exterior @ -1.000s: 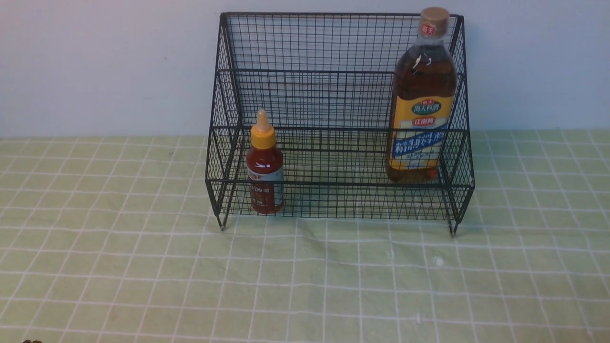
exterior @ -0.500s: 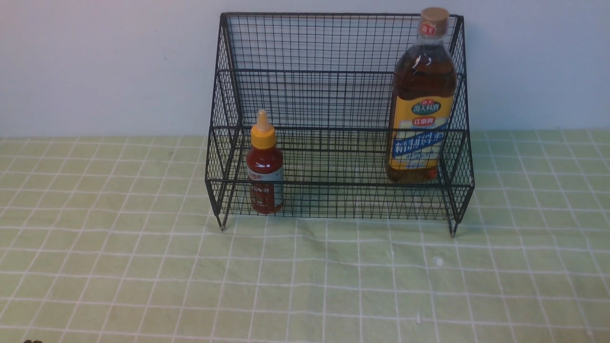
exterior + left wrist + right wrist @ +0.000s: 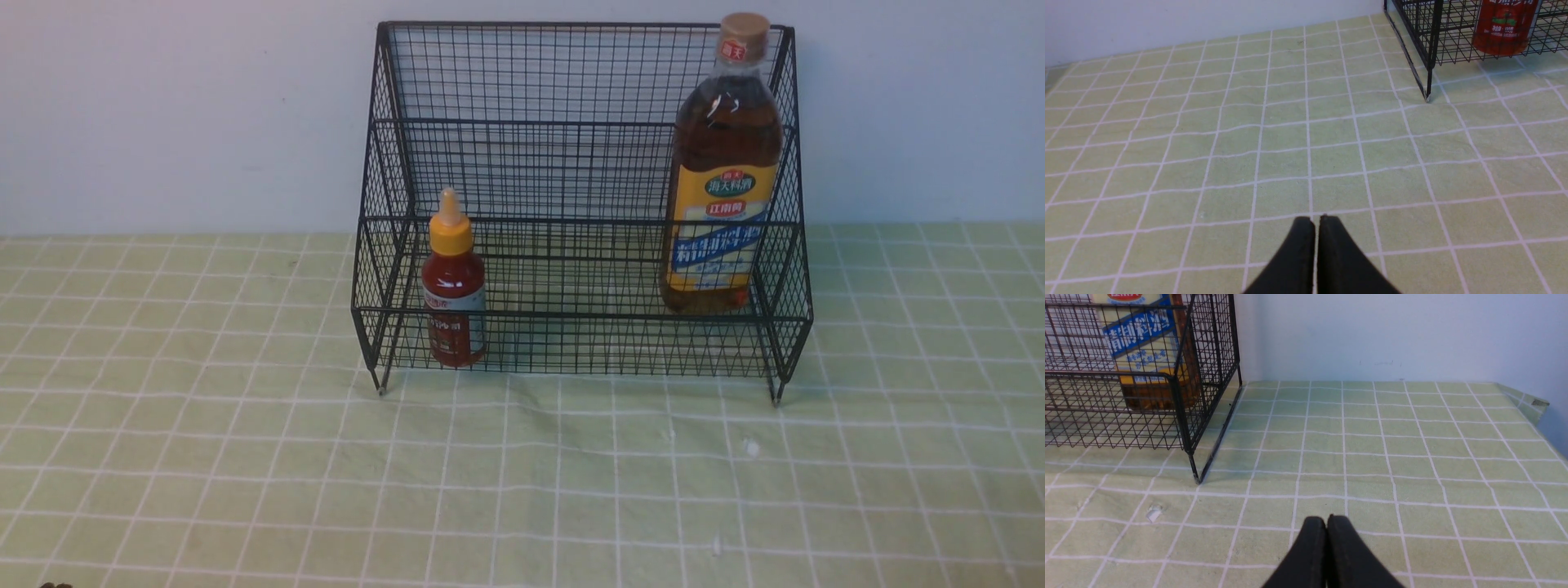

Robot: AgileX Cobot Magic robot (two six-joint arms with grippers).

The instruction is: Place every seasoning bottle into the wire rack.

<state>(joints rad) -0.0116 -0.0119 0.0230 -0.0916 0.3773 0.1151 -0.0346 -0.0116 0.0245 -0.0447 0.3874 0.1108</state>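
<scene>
Here, centre and upper right of the front view: large black wire rack (image 3: 571, 204), two stepped tiers, tall back, standing on short legs on a tabletop (image 3: 245, 457) under a pale green checked cloth.

Inside the rack, lower tier, left of centre in the frame: small red sauce bottle (image 3: 453, 282), upright, yellow nozzle cap pointing straight up, long axis vertical. Upper right of the frame, at the rack's right end: tall amber bottle (image 3: 722, 163), yellow and blue label facing the camera, tan cap up, long axis vertical, neck clearing the rack's top edge. Which tier bears it, hard to tell through the mesh.

Likely handling: sauce bottle light, soft-walled, apt to squash, best taken around the body below the cap. Amber bottle probably heavy with liquid, smooth and slippery, top-heavy; best taken at mid-body on the label, not the narrow neck.

Left gripper (image 3: 1316, 220), bottom centre of the left wrist view: fully closed, nothing held, above bare cloth. Right gripper (image 3: 1327, 520), bottom centre of the right wrist view: likewise closed, nothing held, well apart from the rack.

Both bottles seemingly already placed.
</scene>
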